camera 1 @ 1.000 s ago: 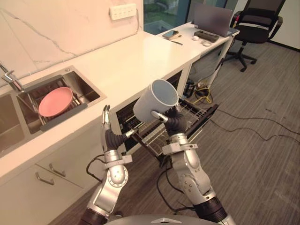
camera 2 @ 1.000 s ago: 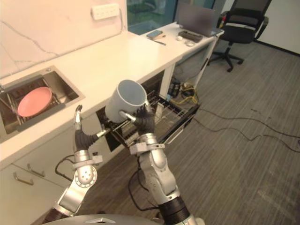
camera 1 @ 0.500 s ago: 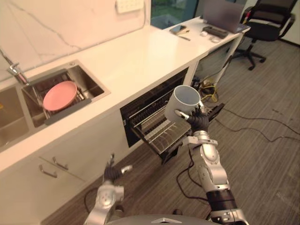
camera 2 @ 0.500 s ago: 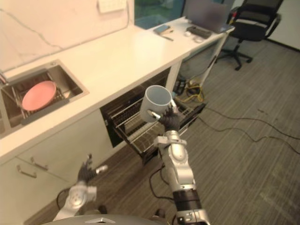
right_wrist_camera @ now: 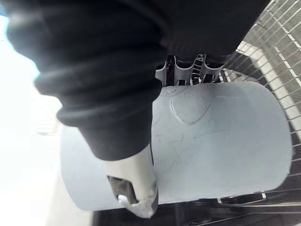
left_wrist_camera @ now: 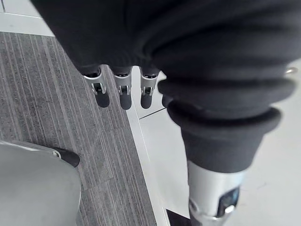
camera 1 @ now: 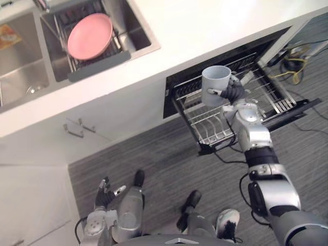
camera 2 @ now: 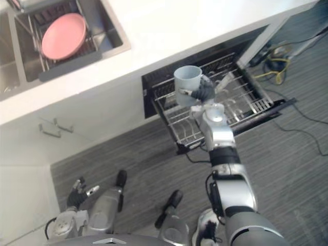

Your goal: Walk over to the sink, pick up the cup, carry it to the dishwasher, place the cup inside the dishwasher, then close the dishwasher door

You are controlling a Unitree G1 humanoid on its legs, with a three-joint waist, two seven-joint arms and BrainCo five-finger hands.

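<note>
Right hand (camera 1: 233, 92), right of centre in the head view: fingers and thumb clamped round the cup (camera 1: 216, 84). In my wrist view the thumb lies across the pale grey wall and the fingers (right_wrist_camera: 184, 71) curl behind it.

The cup is upright, mouth up. It is over the left part of the pulled-out wire rack (camera 1: 207, 125). I cannot tell whether its base touches the wires.

The dishwasher (camera 1: 177, 87) is open under the white counter (camera 1: 205, 20). Its rack is drawn out over the lowered door (camera 1: 300, 106), towards the right edge of the frame.

The sink (camera 1: 134, 43) is at upper left, well apart from the cup. A pink plate (camera 1: 90, 36) leans in a rack inside it.

Left hand (camera 1: 105, 192), lower left of the frame, low over the grey floor (camera 1: 164, 169): fingers spread and straight, nothing in them. The wrist view shows the fingertips (left_wrist_camera: 125, 100) hanging loose near the white cabinet base.
</note>
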